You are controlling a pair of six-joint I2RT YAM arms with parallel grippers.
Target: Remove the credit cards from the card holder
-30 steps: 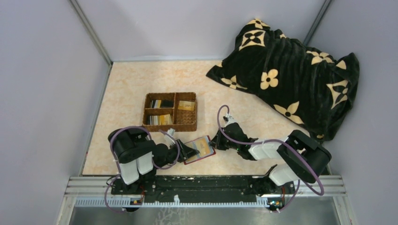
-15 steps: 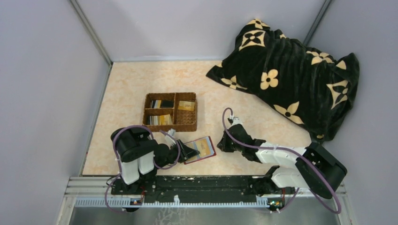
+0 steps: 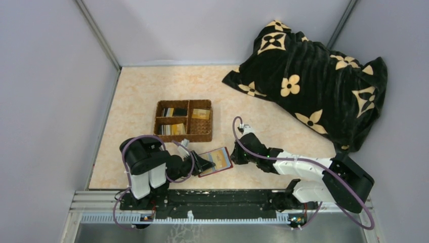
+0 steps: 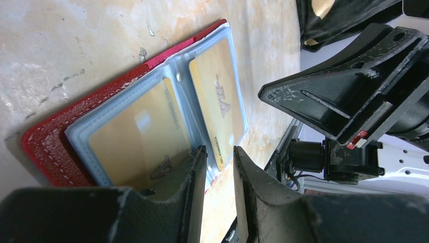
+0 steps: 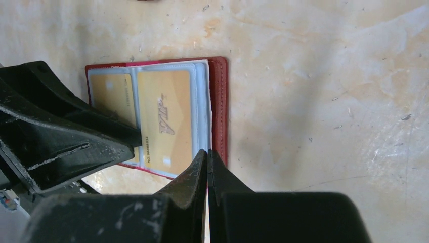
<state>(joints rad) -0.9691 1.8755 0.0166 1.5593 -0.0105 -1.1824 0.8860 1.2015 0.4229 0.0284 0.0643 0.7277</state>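
The red card holder (image 3: 216, 161) lies open on the table between my two grippers. Two orange-yellow credit cards (image 5: 167, 119) sit in its clear pockets (image 4: 141, 131). My left gripper (image 4: 219, 152) comes in low over the holder's near-left side. Its jaws stand a narrow gap apart with nothing clamped between them, and one finger rests over the left card. My right gripper (image 5: 207, 151) is shut. Its tips are at the holder's right edge, where the clear pocket meets the red border (image 5: 220, 101). More credit cards (image 3: 172, 129) lie in the basket.
A brown wicker divided basket (image 3: 208, 124) stands just behind the holder, to the left. A dark blanket with cream flowers (image 3: 308, 81) is heaped at the back right. Grey walls close in the table on three sides.
The right gripper drew back to the right half a second ago and has returned to the holder's right edge. The left gripper and the holder have stayed put.
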